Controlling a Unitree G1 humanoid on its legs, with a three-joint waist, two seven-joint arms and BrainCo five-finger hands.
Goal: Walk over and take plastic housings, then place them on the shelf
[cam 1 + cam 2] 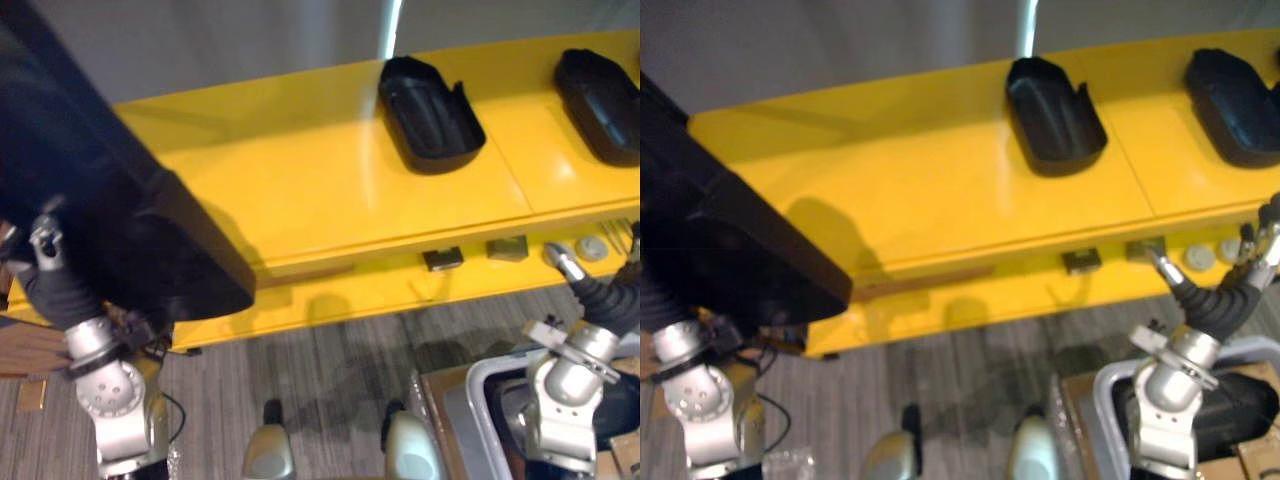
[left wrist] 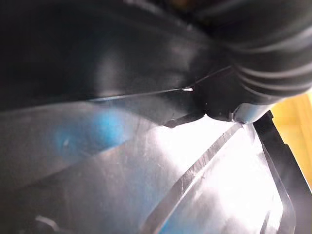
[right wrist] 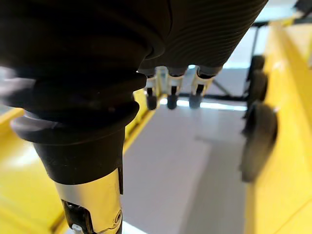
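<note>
Through the eyes: bears a large black housing [image 1: 130, 230] on the left hand [image 1: 55, 285] at the left end of the yellow shelf [image 1: 330, 190], well apart from a second housing [image 1: 430, 110] and a third housing [image 1: 600, 95] lying further right, and risks catching the shelf's front lip or landing half off the end. Through the left wrist: sits tight against the housing's glossy wall, cannot tell how the fingers lie, so may lose it if the hold is shallow. Through the right wrist: shows the right hand [image 3: 204, 29] with fingers [image 3: 171, 100] straight, empty, beside the shelf's front, liable to knock it.
</note>
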